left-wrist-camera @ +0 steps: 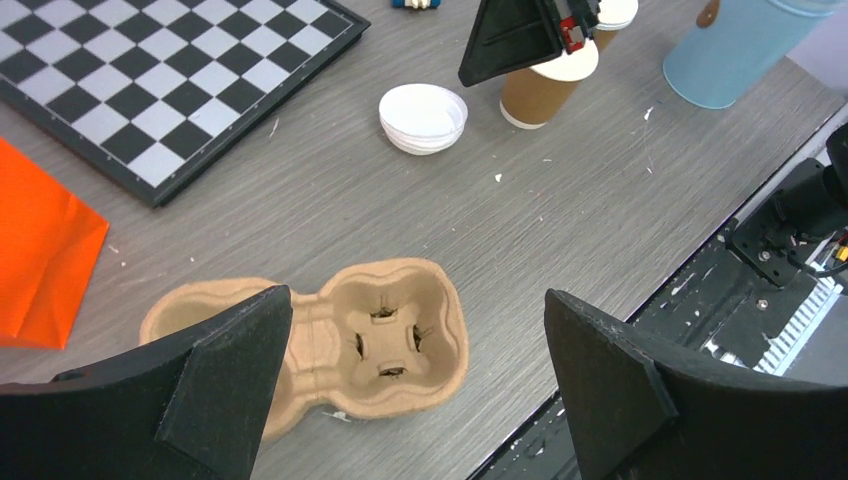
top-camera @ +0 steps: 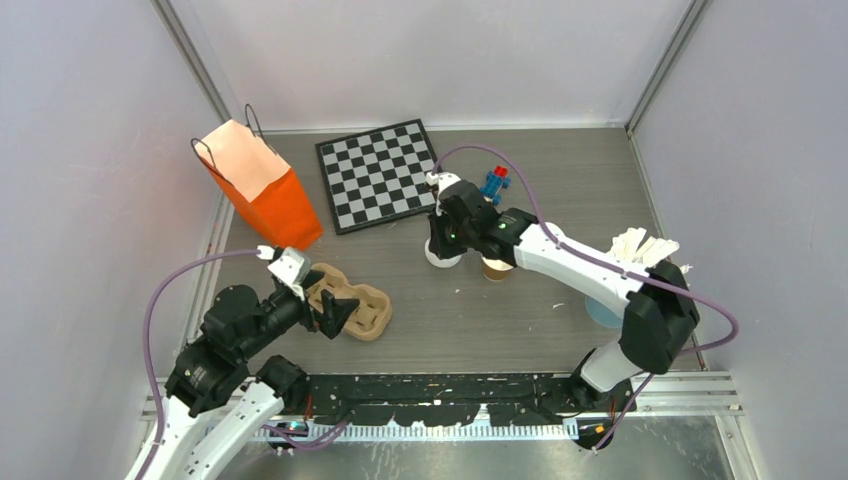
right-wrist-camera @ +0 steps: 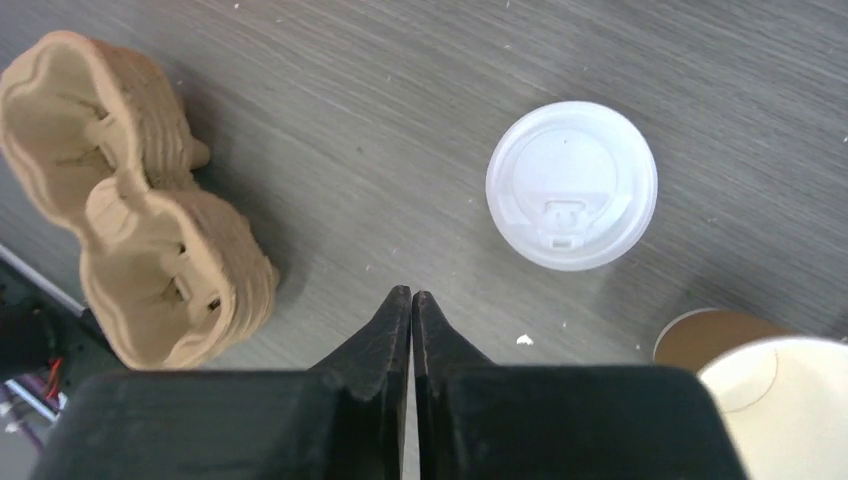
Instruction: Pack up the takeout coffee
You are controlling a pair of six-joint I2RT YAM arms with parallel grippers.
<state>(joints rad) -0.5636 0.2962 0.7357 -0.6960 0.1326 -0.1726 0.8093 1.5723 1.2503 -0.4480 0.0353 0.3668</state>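
One brown paper cup point(top-camera: 497, 268) stands lidless on the table, its white inside point(right-wrist-camera: 785, 400) showing at the lower right of the right wrist view. A short stack of round white lids point(right-wrist-camera: 571, 185) lies flat on the table to its left, seen as a white lid point(top-camera: 443, 259) from above. My right gripper point(right-wrist-camera: 411, 296) hovers over the bare table near that stack, shut with nothing between its fingers. The left gripper point(left-wrist-camera: 417, 297) hangs wide open above the tan pulp cup tray point(left-wrist-camera: 440, 365), both tray wells empty. The cup point(left-wrist-camera: 535, 95) also shows from the left wrist.
An orange paper bag point(top-camera: 262, 190) stands open at the back left beside a chessboard point(top-camera: 378, 175). A pale blue tumbler point(left-wrist-camera: 735, 45) sits at the right, partly behind my right arm. A small blue and red toy point(top-camera: 494, 184) lies behind the cup.
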